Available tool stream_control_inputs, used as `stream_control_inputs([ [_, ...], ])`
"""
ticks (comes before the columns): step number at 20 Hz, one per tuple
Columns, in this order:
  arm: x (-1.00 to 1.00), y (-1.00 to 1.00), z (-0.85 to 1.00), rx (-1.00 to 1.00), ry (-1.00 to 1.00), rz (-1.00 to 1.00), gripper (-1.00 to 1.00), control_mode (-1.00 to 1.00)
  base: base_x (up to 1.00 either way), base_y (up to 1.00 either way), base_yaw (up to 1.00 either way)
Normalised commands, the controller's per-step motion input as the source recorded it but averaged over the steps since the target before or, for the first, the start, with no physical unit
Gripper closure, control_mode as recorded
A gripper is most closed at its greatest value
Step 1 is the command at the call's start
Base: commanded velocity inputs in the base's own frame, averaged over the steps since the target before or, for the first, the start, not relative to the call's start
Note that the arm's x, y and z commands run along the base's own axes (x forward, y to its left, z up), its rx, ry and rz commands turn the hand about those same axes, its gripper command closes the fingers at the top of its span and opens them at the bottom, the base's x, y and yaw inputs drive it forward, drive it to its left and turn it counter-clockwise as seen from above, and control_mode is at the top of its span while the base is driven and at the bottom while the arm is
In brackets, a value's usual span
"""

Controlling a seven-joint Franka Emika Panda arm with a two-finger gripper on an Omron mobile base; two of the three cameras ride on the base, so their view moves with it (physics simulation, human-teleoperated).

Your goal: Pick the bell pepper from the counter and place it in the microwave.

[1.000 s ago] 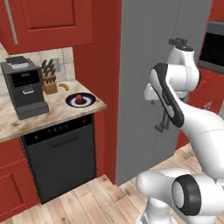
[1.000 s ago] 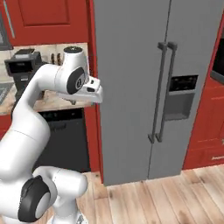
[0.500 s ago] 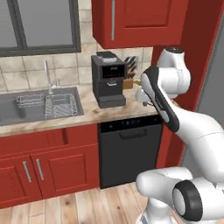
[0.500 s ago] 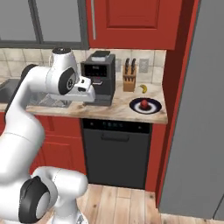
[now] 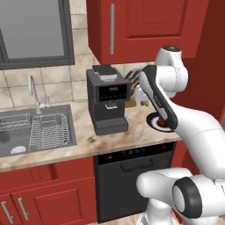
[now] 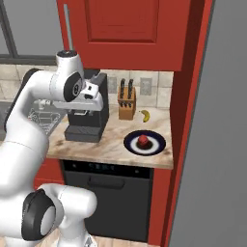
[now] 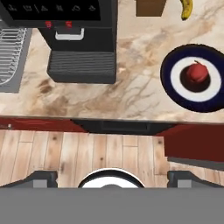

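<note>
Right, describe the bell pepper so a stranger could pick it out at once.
Start at the black coffee machine on the tan counter and look to its right, toward the red side panel. A dark blue plate with a white centre sits there, and the bell pepper rests on it: small, red and roundish, unlike the yellow banana behind it.

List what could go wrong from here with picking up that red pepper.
1. The bell pepper is small, round and glossy, and sits on a plate; it may roll off or slip from the pincer.
2. The plate lies near the counter front edge; a nudge could push it off.
</note>
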Motion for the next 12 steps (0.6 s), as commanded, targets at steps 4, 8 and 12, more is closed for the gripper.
stream_control_inputs([
  [4, 0.00, 0.00, 0.00, 0.00, 0.00, 0.00, -1.00, 1.00, 0.74, -0.31, 0.00],
  [8, 0.00, 0.00, 0.00, 0.00, 0.00, 0.00, -1.00, 1.00, 0.08, -0.10, 0.00],
  [12, 0.00, 0.00, 0.00, 0.00, 0.00, 0.00, -1.00, 1.00, -0.18, -0.21, 0.00],
])
